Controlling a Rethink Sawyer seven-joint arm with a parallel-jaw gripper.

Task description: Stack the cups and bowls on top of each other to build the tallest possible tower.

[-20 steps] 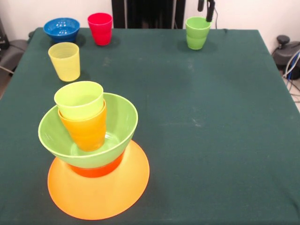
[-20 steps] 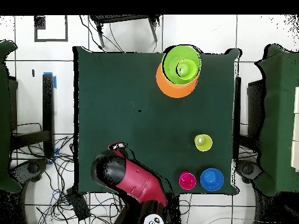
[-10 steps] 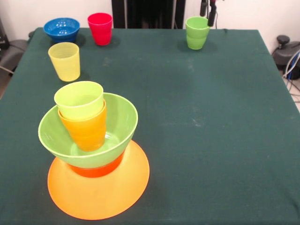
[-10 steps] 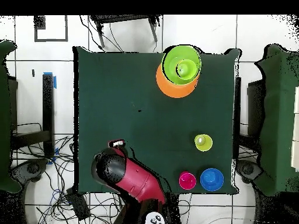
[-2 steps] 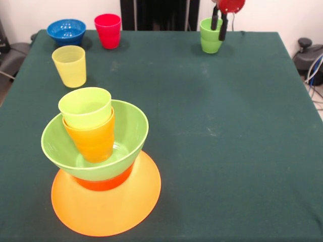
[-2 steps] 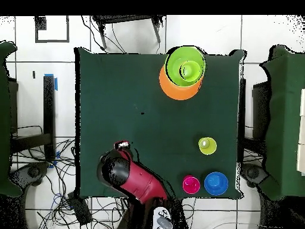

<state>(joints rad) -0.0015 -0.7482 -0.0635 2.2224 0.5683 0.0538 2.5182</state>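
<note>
No brand, label or legible writing shows on any item in either view.

The tower (image 5: pixel 101 166) stands at the lower left of the front view: the large orange bowl (image 5: pixel 106 204) lies at its base, rim down by its look, with an orange-red bowl (image 5: pixel 103 182) on it. The lime green bowl (image 5: pixel 128 132) sits on that, open side up. Inside it stands an orange cup (image 5: pixel 93 138), and a lime green cup (image 5: pixel 85 107) is nested in the orange one.

Loose items lie toward the upper left: a yellow cup (image 5: pixel 69 65), a red cup (image 5: pixel 108 30) and a blue bowl (image 5: pixel 66 31), all upright and showing no contents.

A darker green cup (image 5: pixel 208 39) stands at the upper right. The gripper (image 5: pixel 218 29) hangs over its rim, jaws parted, one finger (image 5: pixel 214 21) over the cup mouth and the other at its right side.

In the overhead view the arm (image 6: pixel 134 179) covers this cup; only the front view shows it.
</note>
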